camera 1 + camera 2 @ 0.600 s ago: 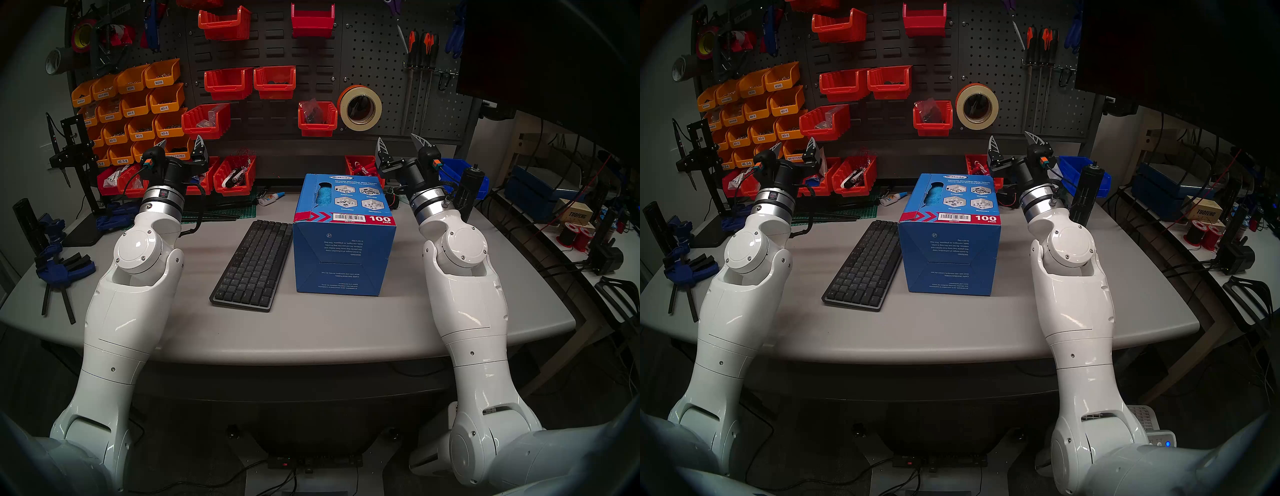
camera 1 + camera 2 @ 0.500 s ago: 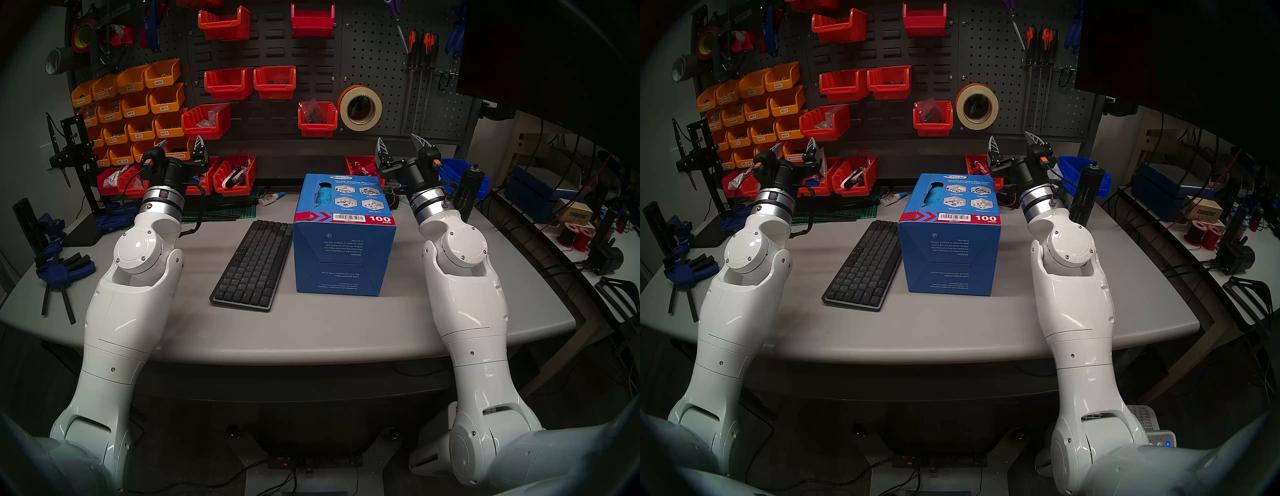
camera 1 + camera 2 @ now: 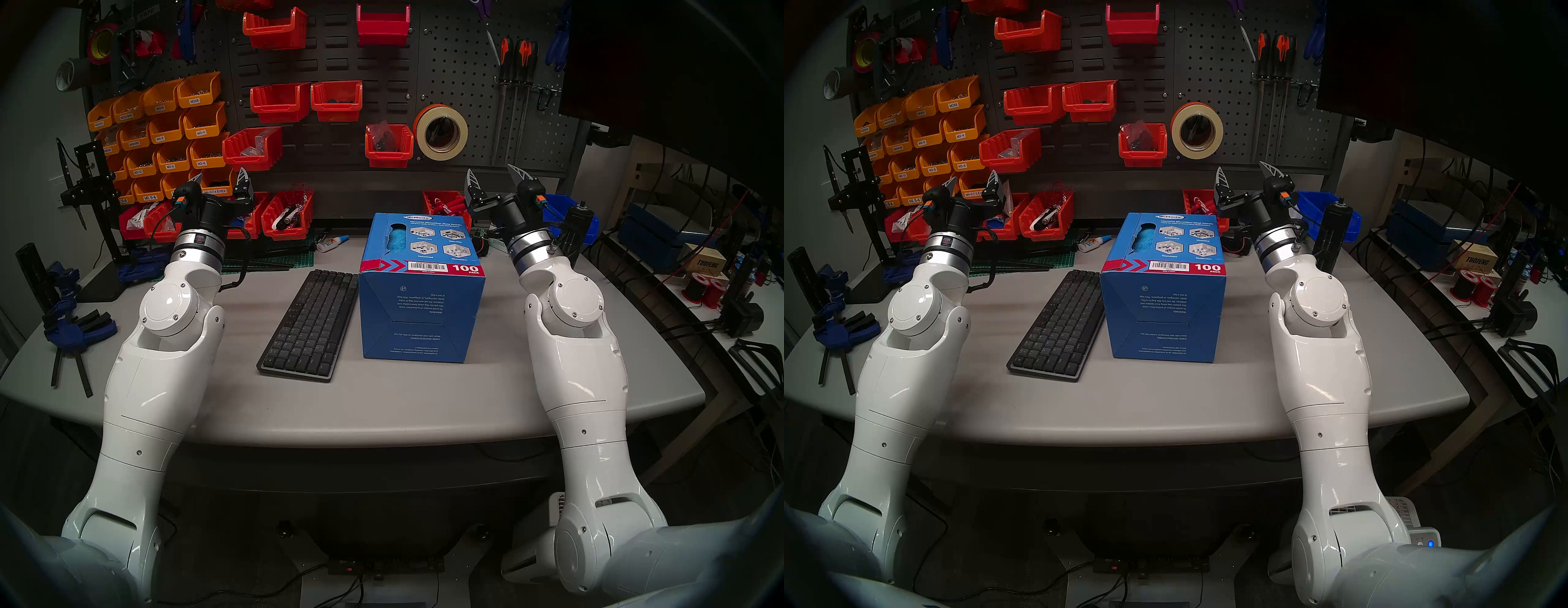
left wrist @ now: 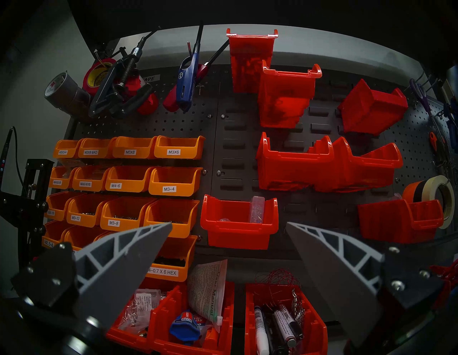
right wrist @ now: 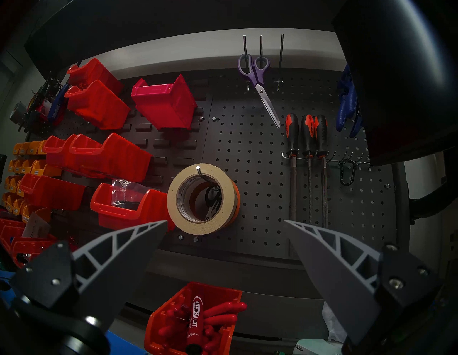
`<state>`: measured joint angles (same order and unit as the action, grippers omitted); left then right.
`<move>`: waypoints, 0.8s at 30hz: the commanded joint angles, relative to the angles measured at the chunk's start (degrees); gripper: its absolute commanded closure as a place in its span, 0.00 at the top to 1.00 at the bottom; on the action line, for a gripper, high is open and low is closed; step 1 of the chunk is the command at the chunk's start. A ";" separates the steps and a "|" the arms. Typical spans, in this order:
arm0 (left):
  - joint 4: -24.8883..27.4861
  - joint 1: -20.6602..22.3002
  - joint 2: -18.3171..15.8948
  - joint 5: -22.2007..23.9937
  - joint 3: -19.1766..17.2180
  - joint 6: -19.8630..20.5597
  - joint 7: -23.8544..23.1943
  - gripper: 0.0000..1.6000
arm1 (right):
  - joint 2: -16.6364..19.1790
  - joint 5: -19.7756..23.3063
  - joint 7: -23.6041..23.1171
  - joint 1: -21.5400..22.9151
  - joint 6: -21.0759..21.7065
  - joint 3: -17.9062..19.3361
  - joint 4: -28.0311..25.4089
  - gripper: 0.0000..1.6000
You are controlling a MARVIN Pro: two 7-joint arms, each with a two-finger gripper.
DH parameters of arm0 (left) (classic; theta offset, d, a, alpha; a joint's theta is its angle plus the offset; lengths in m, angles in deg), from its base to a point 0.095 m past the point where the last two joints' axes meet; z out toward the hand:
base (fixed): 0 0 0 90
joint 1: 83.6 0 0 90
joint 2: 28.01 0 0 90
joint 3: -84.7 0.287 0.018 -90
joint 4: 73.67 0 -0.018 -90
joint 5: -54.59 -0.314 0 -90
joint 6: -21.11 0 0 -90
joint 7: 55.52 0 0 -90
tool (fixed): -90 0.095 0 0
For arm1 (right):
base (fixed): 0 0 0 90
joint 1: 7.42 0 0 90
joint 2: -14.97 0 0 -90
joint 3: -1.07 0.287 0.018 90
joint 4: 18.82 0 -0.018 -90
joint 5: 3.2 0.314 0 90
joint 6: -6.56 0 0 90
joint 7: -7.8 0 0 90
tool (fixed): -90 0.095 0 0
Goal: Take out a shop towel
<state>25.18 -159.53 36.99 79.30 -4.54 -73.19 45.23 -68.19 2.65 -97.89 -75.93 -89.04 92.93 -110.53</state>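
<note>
A big blue cardboard box (image 3: 420, 297) with red trim stands in the middle of the grey table (image 3: 382, 407). Through the oval hole in its top, bright-blue shop towel (image 3: 396, 240) (image 3: 1146, 240) shows; the rest is hidden inside. My left gripper (image 3: 220, 175) (image 4: 228, 224) is raised far left of the box, open and empty, facing the orange bins. My right gripper (image 3: 493, 170) (image 5: 226, 221) hangs to the right of and behind the box, also open and empty, and faces the pegboard's tape roll (image 5: 202, 199).
A dark keyboard (image 3: 309, 325) lies just left of the box. Red bins (image 3: 288, 214) line the table's back under the pegboard. Blue clamps (image 3: 76, 331) lie at the far left. A glue bottle (image 3: 331, 244) and a black cylinder (image 3: 572, 233) stand near the back.
My right arm and gripper have shifted slightly to the right. The left arm, the box and the towel have stayed put.
</note>
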 commanded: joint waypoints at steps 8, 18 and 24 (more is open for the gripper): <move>3.78 0.84 -5.10 3.05 -3.02 0.66 -6.44 1.00 | 5.72 1.88 -5.66 0.10 3.67 3.89 -8.06 1.00; 6.04 0.34 -9.01 5.76 -6.01 3.89 -11.56 1.00 | 8.58 4.57 -11.10 -3.14 8.38 7.40 -14.87 1.00; 8.27 0.48 -10.36 6.95 -6.51 6.20 -14.62 1.00 | 10.65 6.02 -14.22 -7.51 10.59 11.26 -18.83 1.00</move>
<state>29.57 -160.57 29.58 85.02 -9.49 -67.88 33.48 -60.71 7.27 -109.75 -79.86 -80.04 100.51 -123.22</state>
